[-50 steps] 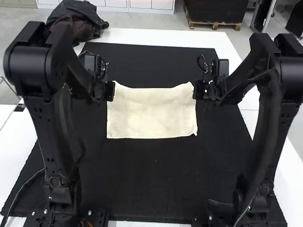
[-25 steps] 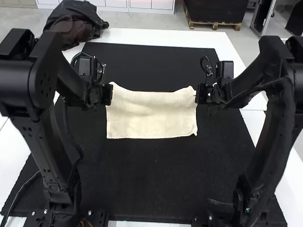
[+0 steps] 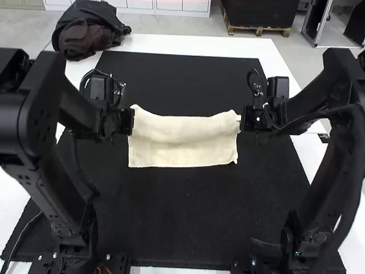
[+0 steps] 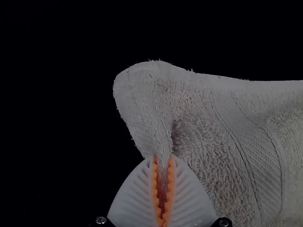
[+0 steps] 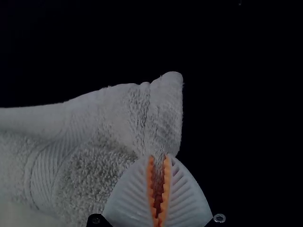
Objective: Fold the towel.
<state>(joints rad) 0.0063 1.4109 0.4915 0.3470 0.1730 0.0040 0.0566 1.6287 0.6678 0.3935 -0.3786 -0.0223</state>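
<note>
The cream towel (image 3: pixel 182 142) lies across the middle of the black mat, its far edge raised at both corners and sagging between them. At its far left corner is my left gripper (image 3: pixel 130 121); my right gripper (image 3: pixel 244 121) is at the far right corner. In the left wrist view, the left gripper (image 4: pixel 162 163) is shut on a pinched corner of the towel (image 4: pixel 208 137). The right wrist view has the right gripper (image 5: pixel 159 163) shut on the other corner of the towel (image 5: pixel 99 146). Whether the towel has layers beneath is hard to tell.
A dark bundled garment (image 3: pixel 88 34) rests on the white table at the far left, beyond the left arm. The black mat (image 3: pixel 182 217) stretches in front of the towel and behind it, with white table (image 3: pixel 194 43) past its far edge.
Both grippers have moved nearer to the arm bases, bringing the towel's raised far edge with them. The towel's near edge has stayed where it was.
</note>
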